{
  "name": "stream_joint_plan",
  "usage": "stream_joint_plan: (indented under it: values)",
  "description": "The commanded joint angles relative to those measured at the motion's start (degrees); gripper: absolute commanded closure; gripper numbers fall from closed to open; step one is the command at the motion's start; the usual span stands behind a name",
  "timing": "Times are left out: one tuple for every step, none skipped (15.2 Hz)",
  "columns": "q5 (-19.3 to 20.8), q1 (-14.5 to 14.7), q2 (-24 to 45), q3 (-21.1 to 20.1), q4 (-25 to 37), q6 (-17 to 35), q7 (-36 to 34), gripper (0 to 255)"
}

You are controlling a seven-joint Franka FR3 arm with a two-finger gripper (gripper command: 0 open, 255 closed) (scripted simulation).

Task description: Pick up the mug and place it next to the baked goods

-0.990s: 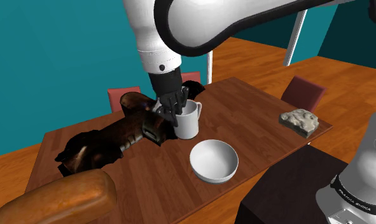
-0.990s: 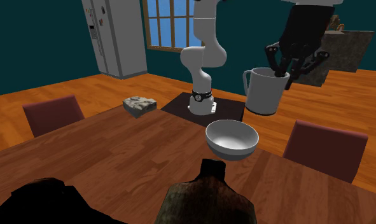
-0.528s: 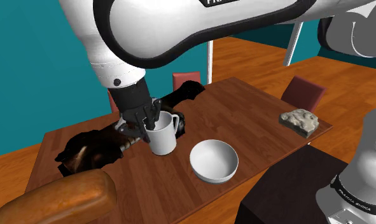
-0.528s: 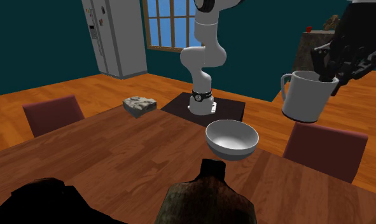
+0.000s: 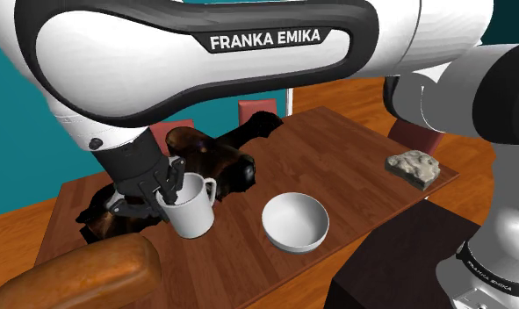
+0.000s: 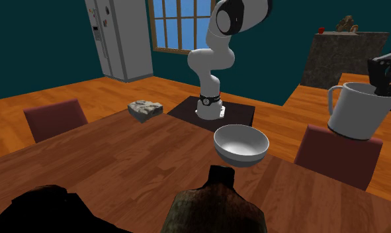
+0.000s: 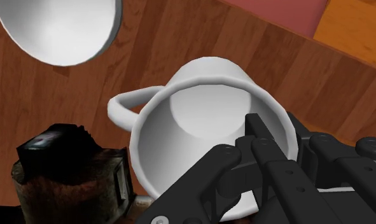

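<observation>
Table, shoulder view: wooden table [image 5: 354, 167]; the white mug [image 5: 191, 211] hangs above it, between the white bowl [image 5: 294, 221] and the brown loaf [image 5: 82, 272].
End effector, shoulder view: the end effector [image 5: 167, 193] pinches the mug's rim; carry it level toward the loaf.
Mug, second exterior view: the mug [image 6: 356, 111] is clear of the table; lower it slowly.
Grip, wrist view: the fingers [image 7: 263, 137] clamp one wall of the mug [image 7: 205, 108]; you should release only once the base rests just beside the loaf.

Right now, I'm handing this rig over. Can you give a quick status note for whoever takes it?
Gripper: shut on the mug, one finger inside the rim, one outside.
Mug: white, tilted, lifted off the table, near the white bowl and the dark brown baked goods. A brown loaf lies at the shoulder view's lower left.
Done: pick-up.
Left: set it down upright next to the baked goods, then release.
</observation>
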State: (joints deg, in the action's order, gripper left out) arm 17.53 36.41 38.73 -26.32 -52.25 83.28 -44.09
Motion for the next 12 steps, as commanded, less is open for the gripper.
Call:
stream_joint_plan:
  values:
    - [-0.17, -0.60, -0.61, -0.11, -2.66, 2.00, -0.33, 255]
    - [-0.26, -0.92, -0.92, -0.17, -4.02, 3.00, -0.44, 255]
    - [-0.34, -1.21, -1.19, -0.21, -5.29, 3.96, -0.55, 255]
    - [-0.40, -1.49, -1.42, -0.24, -6.50, 4.89, -0.66, 255]
    - [-0.45, -1.74, -1.62, -0.27, -7.64, 5.80, -0.76, 255]
    - [-0.49, -1.97, -1.79, -0.29, -8.73, 6.69, -0.86, 255]
    - [-0.52, -2.18, -1.93, -0.31, -9.77, 7.55, -0.95, 255]
    - [-0.54, -2.38, -2.04, -0.32, -10.76, 8.40, -1.05, 255]
    - [-0.54, -2.56, -2.13, -0.32, -11.71, 9.23, -1.14, 255]
    - [-0.54, -2.73, -2.20, -0.32, -12.61, 10.04, -1.23, 255]
    - [-0.53, -2.89, -2.24, -0.31, -13.48, 10.84, -1.32, 255]
    - [-0.52, -3.04, -2.26, -0.30, -14.32, 11.62, -1.41, 255]
